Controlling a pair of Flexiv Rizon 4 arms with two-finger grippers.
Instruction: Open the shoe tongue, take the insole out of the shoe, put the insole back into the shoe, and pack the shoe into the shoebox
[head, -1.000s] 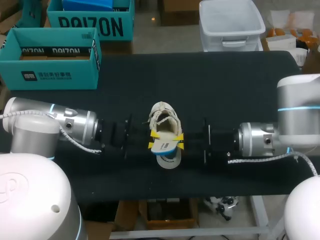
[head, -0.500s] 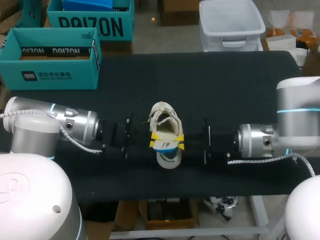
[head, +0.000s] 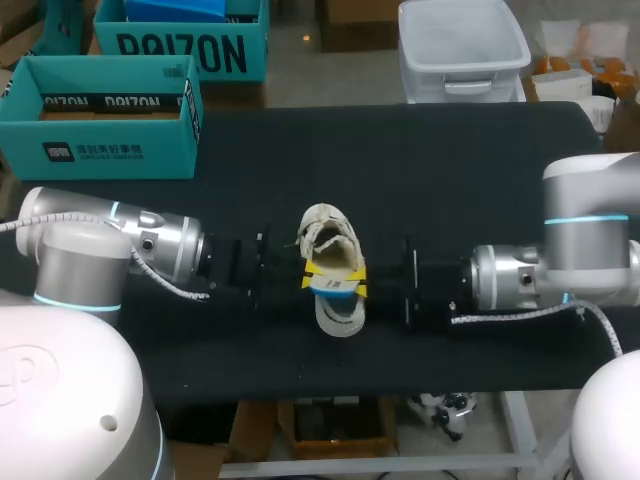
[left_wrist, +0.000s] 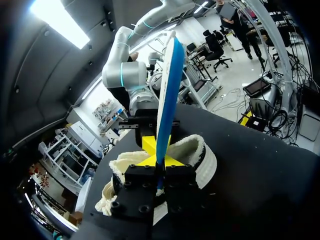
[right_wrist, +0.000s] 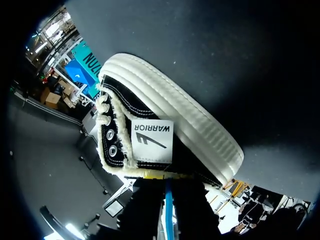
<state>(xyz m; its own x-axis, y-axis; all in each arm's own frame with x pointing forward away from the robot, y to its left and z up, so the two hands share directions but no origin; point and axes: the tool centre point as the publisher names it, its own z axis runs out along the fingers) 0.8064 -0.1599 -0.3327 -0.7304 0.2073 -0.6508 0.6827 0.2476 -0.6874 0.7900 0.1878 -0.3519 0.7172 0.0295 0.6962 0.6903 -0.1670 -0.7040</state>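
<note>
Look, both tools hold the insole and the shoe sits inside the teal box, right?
No. The shoe sits on the black table, not inside the teal box, as the head view shows. The left tool and the right tool do hold the insole.

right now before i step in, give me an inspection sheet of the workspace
surface: black table, no damage seen
job's things: shoe in the middle of the table; insole standing up out of the shoe; teal shoebox open at the far left corner
clutter: nothing seen
grippers: left gripper with fingers shut on the insole; right gripper at the shoe's other side, grip unclear
cables: left cable and right cable run along the wrists, away from the shoe
surroundings: nothing seen reaching over the table
</note>
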